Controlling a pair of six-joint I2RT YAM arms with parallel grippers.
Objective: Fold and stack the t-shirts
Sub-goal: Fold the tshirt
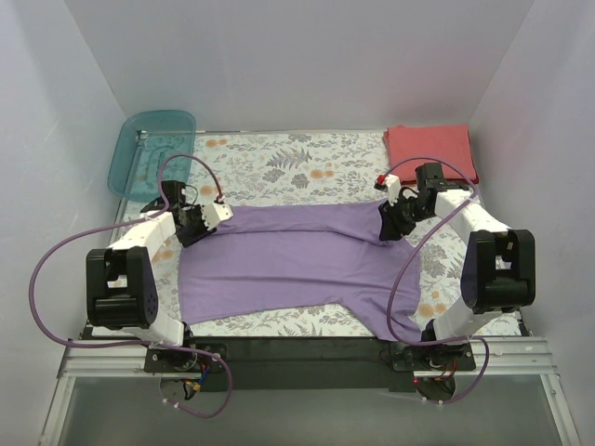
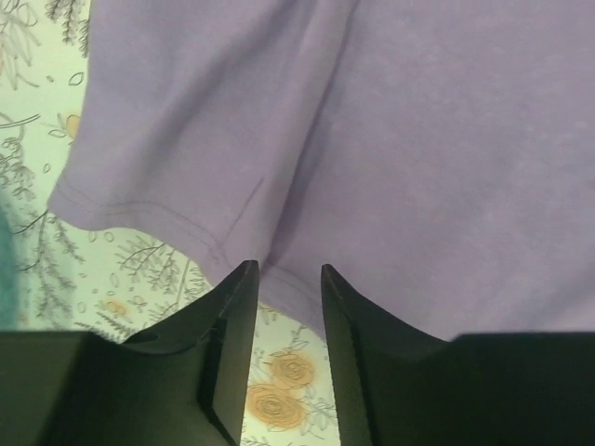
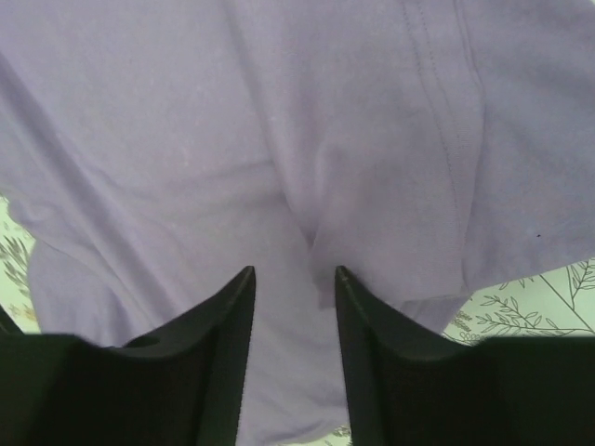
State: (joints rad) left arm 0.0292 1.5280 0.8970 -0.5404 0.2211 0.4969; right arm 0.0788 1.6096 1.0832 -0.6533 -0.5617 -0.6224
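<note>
Lying flat on the table [image 1: 279, 167], the purple shirt [image 1: 288, 260] has the left claw [image 2: 286, 269] and right claw [image 3: 293, 271] at its far edge, both slightly open. Shut too shallow, the hem may slip out.

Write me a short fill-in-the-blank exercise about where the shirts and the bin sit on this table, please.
1. The folded coral-red cloth shirt lies at the far ___ corner of the floral-covered table.
2. The teal translucent plastic bin sits at the far ___ corner.
3. The left gripper and the right gripper are both at the ___ short-sleeved cloth shirt, which lies spread out.
Missing words: right; left; lavender-purple.
</note>
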